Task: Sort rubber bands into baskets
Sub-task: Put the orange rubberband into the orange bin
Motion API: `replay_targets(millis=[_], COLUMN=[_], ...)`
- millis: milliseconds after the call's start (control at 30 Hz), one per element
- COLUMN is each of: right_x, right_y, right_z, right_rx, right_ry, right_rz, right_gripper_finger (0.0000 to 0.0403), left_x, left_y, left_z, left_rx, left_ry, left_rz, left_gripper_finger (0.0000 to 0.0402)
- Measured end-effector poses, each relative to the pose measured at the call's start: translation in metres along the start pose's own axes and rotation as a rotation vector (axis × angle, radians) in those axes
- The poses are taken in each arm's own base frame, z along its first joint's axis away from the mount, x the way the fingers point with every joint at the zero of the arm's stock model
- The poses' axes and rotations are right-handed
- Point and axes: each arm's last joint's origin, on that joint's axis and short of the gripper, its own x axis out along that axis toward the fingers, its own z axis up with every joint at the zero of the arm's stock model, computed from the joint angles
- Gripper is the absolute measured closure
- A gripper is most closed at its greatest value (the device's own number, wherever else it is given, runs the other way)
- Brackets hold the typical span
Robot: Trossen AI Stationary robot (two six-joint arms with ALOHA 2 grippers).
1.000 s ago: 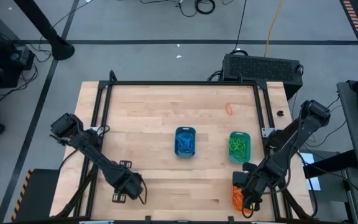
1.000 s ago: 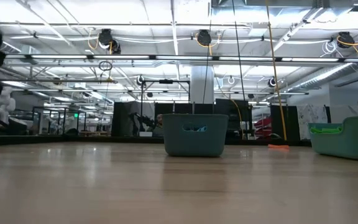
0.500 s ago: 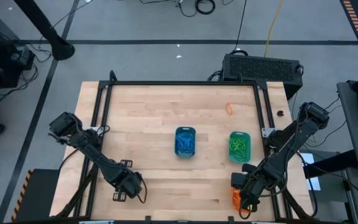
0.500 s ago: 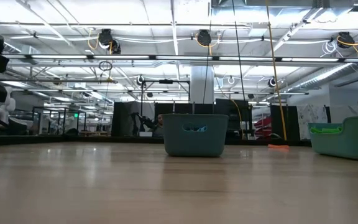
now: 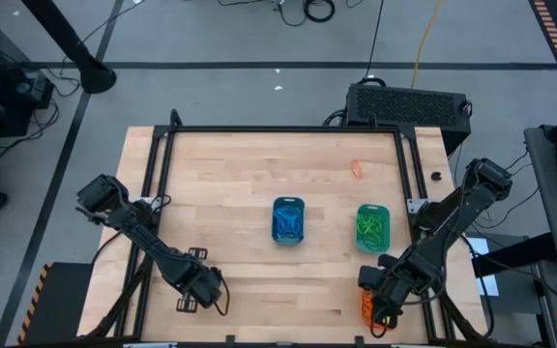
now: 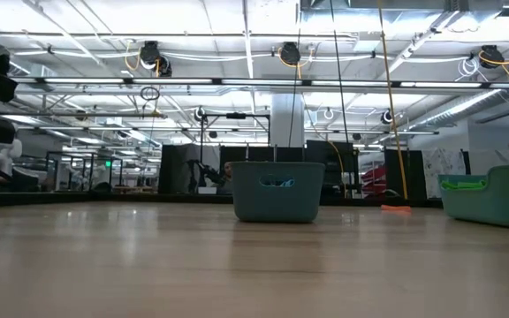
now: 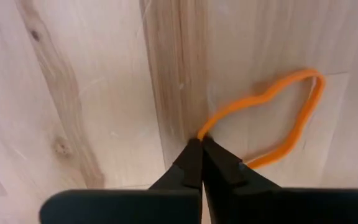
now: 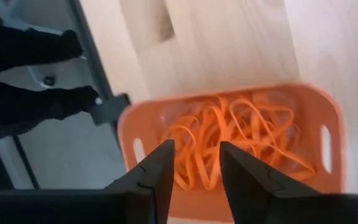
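We see the pale wooden table [image 5: 240, 184]; on it the blue plastic basket [image 5: 288, 220] and teal-green plastic basket [image 5: 373, 227] stand mid-table; our right gripper [image 8: 194, 163], fingers spread, hovers over the orange plastic basket [image 8: 328, 118] of orange bands at the near right edge; our left gripper [image 7: 201, 163] pinches a thin orange rubber band [image 7: 272, 118] lying near the near left edge.

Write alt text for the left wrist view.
The left gripper has its jaws shut on the edge of an orange rubber band lying flat on the pale wooden table. The rest of the loop lies on the wood beyond the tips.
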Motion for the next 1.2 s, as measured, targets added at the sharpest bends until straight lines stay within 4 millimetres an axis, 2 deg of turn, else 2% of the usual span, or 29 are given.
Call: replay_targets(millis=[167, 367, 500, 667, 767, 900, 1033, 1200], right_x=[-0.004, -0.008, -0.014, -0.022, -0.026, -0.031, -0.036, -0.043], right_y=[0.004, 0.015, 0.022, 0.025, 0.018, 0.006, 0.001, -0.003], right_z=[0.007, 0.025, 0.040, 0.060, 0.075, 0.094, 0.108, 0.124], right_rx=[-0.020, -0.083, -0.154, -0.255, -0.223, -0.148, -0.122, -0.063], right_ry=[-0.040, -0.149, -0.314, -0.537, -0.640, -0.687, -0.742, -0.816], right_rz=[0.075, 0.221, 0.291, 0.290, 0.242, 0.214, 0.233, 0.285], right_gripper_finger=[0.0277, 0.0279, 0.0279, 0.0279, 0.0279, 0.0276, 0.0250, 0.0192], left_x=[-0.015, -0.036, -0.057, -0.093, -0.110, -0.124, -0.128, -0.134], left_y=[-0.006, 0.000, 0.006, 0.015, 0.025, 0.042, 0.058, 0.072], left_z=[0.008, 0.019, 0.036, 0.062, 0.075, 0.088, 0.095, 0.100], left_rx=[0.064, 0.077, 0.044, 0.004, -0.026, -0.161, -0.226, -0.298], left_ry=[-0.082, -0.207, -0.404, -0.756, -0.928, -1.078, -1.133, -1.204], left_rz=[-0.044, -0.116, -0.215, -0.331, -0.355, -0.376, -0.348, -0.310], left_gripper_finger=[0.0399, 0.0400, 0.0400, 0.0401, 0.0401, 0.0401, 0.0401, 0.0401])
